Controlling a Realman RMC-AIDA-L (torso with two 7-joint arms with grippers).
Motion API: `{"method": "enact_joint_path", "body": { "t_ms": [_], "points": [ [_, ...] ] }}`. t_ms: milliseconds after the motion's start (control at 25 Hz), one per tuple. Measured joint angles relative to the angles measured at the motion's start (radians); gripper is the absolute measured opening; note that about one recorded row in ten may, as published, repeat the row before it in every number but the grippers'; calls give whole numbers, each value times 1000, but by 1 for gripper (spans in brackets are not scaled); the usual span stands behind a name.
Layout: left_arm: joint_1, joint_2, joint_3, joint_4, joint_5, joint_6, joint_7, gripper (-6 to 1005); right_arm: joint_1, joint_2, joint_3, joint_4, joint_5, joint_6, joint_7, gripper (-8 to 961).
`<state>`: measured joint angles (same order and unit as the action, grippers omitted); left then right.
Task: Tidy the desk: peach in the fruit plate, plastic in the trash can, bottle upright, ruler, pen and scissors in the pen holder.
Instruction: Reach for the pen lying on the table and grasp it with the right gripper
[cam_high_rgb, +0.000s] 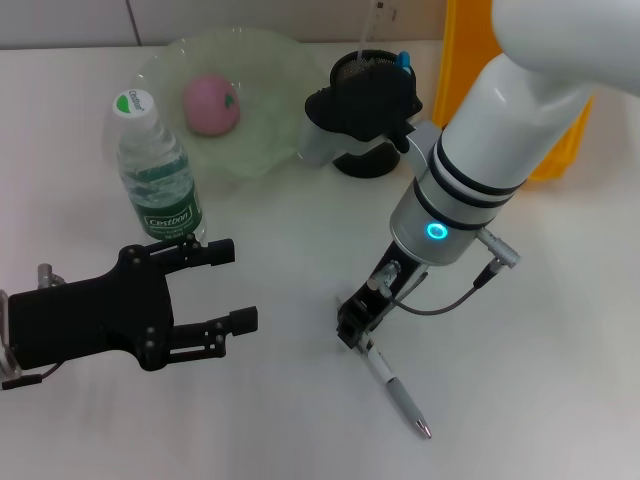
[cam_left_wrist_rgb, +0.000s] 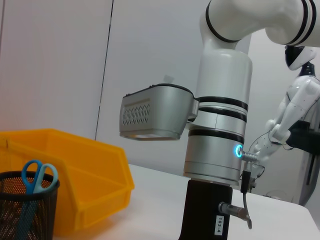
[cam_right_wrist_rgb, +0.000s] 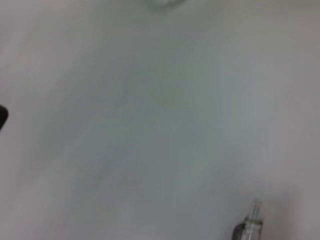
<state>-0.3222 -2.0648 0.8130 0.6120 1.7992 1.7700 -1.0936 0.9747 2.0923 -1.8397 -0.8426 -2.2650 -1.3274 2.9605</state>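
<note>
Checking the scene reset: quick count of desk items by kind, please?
Bottle: 1
Peach: 1
Plate: 1
Pen holder: 1
Scissors: 1
Pen: 1
Yellow bin: 1
Total: 7

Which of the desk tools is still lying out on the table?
The pen, flat on the table under the right gripper. The scissors already stand in the holder.
</note>
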Motion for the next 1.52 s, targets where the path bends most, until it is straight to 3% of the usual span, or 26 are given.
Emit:
{"method": "enact_joint_path", "body": {
  "t_ms": [880, 1520],
  "points": [
    [0, 0, -2, 0, 0, -3, -3, 800, 15, 0, -5, 38, 4, 15, -3, 299],
    [0, 0, -2, 3, 0, -3, -5, 800, 37, 1, -76, 43, 40, 31, -5, 259]
  ]
}}
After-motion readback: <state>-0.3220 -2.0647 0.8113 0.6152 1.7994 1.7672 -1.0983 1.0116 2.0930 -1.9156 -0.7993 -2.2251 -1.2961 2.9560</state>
